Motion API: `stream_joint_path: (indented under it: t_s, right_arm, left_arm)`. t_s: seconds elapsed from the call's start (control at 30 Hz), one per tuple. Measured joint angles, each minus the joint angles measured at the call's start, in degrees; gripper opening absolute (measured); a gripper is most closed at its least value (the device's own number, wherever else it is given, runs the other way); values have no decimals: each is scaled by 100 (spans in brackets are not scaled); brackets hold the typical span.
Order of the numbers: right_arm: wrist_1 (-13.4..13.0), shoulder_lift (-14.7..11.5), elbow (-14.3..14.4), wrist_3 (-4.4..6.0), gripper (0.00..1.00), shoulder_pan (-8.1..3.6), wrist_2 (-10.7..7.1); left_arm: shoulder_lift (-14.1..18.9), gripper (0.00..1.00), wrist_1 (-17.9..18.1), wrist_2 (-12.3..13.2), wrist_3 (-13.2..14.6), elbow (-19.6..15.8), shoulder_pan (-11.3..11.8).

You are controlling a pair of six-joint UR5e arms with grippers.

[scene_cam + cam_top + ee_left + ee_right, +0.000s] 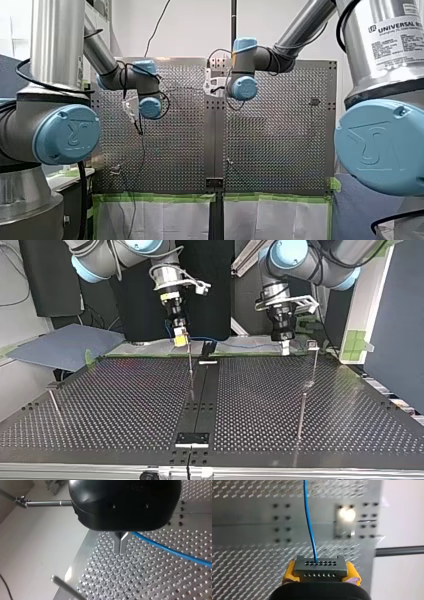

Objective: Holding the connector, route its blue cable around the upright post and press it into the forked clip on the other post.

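– Closest to the lens in the right wrist view sits the grey connector (319, 567), clamped between the yellow pads (290, 574) of my right end effector (320, 573).
– And the blue cable (309, 525)?
– It leaves the connector's face and runs ahead over the perforated surface (249, 562).
– My left end effector (120, 546)?
– Clenched, its metal fingers (117, 547) together on nothing, and the cable passes just beside them. Seen in the top view, it hangs well apart from the connector, and a clip-tipped post (313, 365) stands farther out on that same side. A thin post (190, 375) rises just beside the connector.
– Any writing?
– "UNIVERSAL" on my right arm's label (395, 27); the print beneath is too small to read.
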Motion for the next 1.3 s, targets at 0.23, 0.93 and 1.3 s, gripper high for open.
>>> stream_joint_path:
  t_s: [0.23, 0.93, 1.3]
  right_arm:
    - [325, -315, -310, 34, 0, 4, -331]
    - [772, -386, -875, 58, 0, 89, -1237]
    - [847, -319, -1229, 174, 0, 73, -1327]
  left_arm:
    - [11, 0, -325, -1, -209, 244, 167]
    - [861, 0, -1371, 749, -683, 492, 1102]
    - [998, 0, -1817, 923, -911, 929, 1585]
